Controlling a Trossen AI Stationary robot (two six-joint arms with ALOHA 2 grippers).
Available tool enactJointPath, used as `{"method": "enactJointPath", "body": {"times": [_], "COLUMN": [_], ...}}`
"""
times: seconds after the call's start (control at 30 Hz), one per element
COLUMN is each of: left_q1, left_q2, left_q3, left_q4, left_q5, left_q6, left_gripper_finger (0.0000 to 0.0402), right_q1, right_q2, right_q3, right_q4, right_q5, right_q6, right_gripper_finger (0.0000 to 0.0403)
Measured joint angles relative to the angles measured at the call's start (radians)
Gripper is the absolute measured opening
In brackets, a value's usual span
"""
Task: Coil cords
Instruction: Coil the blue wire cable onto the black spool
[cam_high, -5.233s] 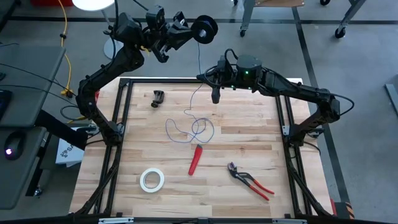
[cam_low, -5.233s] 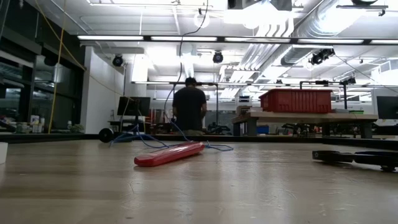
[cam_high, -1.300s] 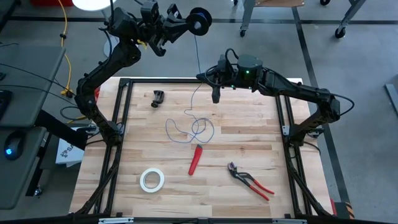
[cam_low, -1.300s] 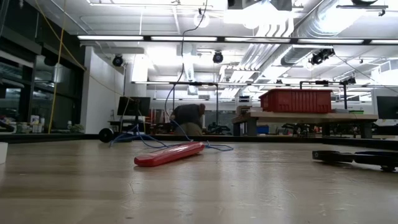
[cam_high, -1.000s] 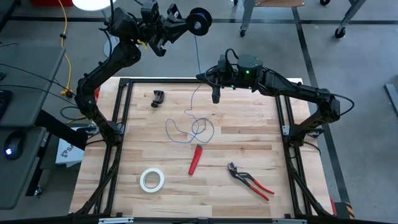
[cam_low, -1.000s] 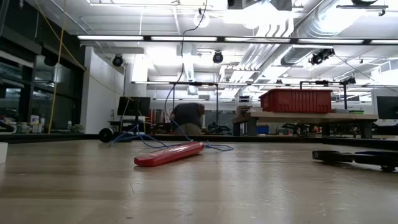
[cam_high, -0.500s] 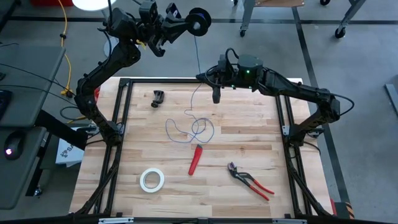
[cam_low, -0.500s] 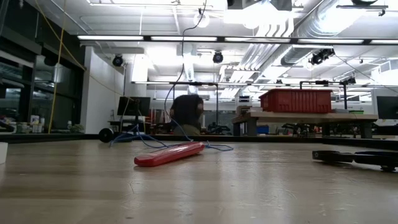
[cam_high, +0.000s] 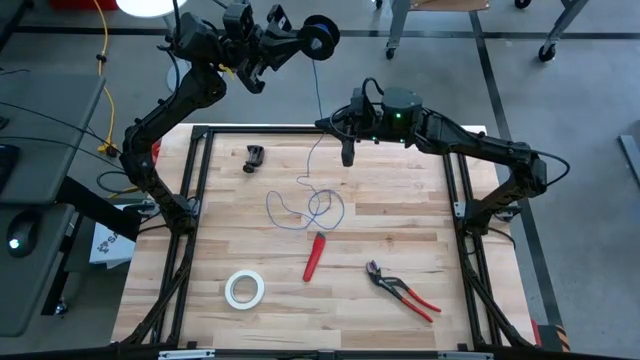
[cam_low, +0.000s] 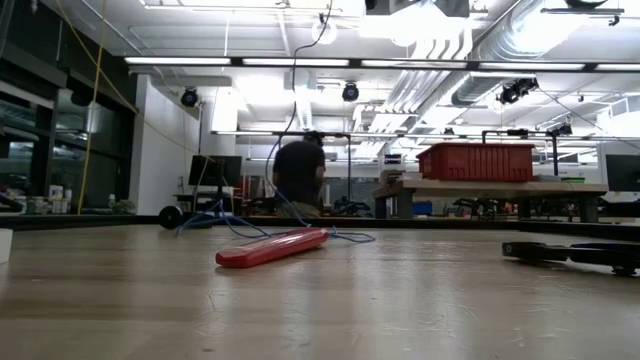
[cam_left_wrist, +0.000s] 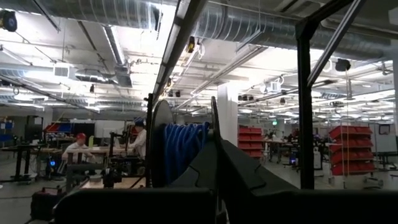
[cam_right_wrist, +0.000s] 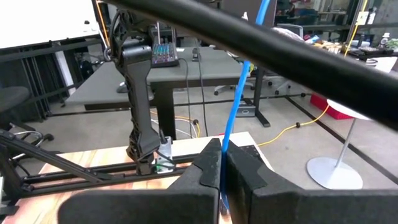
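Wire (cam_high: 318, 105) runs taut from our left gripper (cam_high: 300, 38), clamped on the black spool (cam_high: 322, 31) raised behind the table's far edge, down through our right gripper (cam_high: 347, 152), pinching it; loose loops (cam_high: 310, 208) lie below on the table

Blue-violet wire (cam_high: 312, 203); black spool (cam_high: 322, 33); red-handled pliers (cam_high: 404, 291); red tool (cam_high: 315, 256); white tape roll (cam_high: 244, 289).

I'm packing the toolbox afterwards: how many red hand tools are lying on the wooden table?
2. A red-handled cutter lies near the table's middle, just below the thin blue wire loops. Red-handled pliers lie toward the table's right front. None seems hidden.
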Motion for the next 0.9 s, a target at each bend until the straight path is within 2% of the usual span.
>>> {"method": "enactJointPath", "body": {"times": [0.9], "left_q1": [0.006], "left_q2": [0.000], "left_q3": [0.000], "left_q4": [0.013], "left_q5": [0.018], "left_q6": [0.032], "left_gripper_finger": [0.0000], "right_q1": [0.010], "right_q2": [0.000], "right_q3": [0.000], "right_q4": [-0.012], "right_q5": [-0.014], "right_q6": [-0.019], "right_gripper_finger": [0.0000]}}
